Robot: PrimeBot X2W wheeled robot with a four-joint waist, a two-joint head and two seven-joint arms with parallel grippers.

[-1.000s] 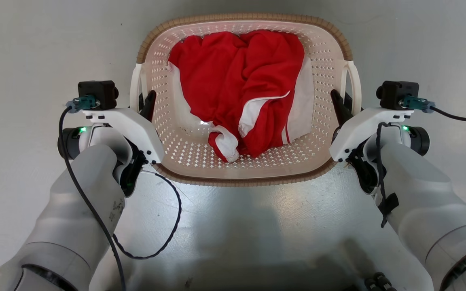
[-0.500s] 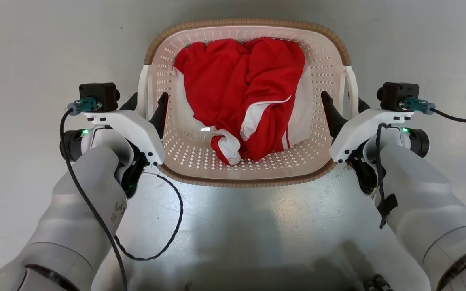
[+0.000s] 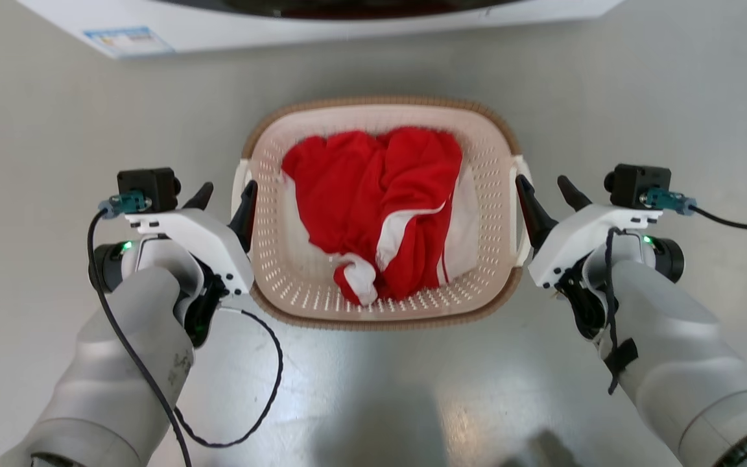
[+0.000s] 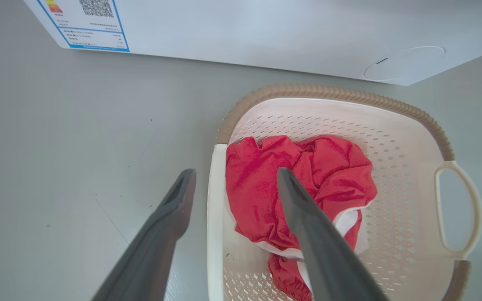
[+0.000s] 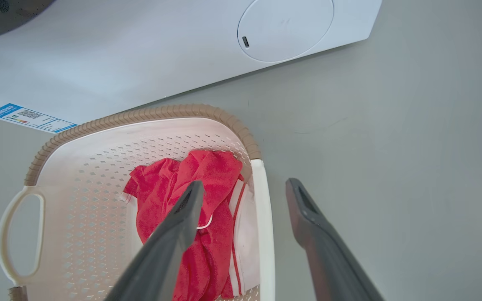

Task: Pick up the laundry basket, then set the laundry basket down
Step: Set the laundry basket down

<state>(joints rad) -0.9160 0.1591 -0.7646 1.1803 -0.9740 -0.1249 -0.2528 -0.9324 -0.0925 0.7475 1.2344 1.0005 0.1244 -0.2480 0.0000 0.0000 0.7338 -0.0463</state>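
Opened since earlier, left gripper (image 3: 224, 194) and right gripper (image 3: 543, 187) are held spread astride white handles (image 4: 212, 234) of the perforated, woven-rimmed laundry basket (image 3: 380, 102).

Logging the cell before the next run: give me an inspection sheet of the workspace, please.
Surface: grey floor, shiny.
Job's things: laundry basket upright on the floor, red and white garment inside.
Clutter: nothing seen.
Grippers: left gripper and right gripper open, each straddling a basket side.
Cables: black cable loops over the floor; second cable trails rightward.
Surroundings: white washing machine beyond the basket.
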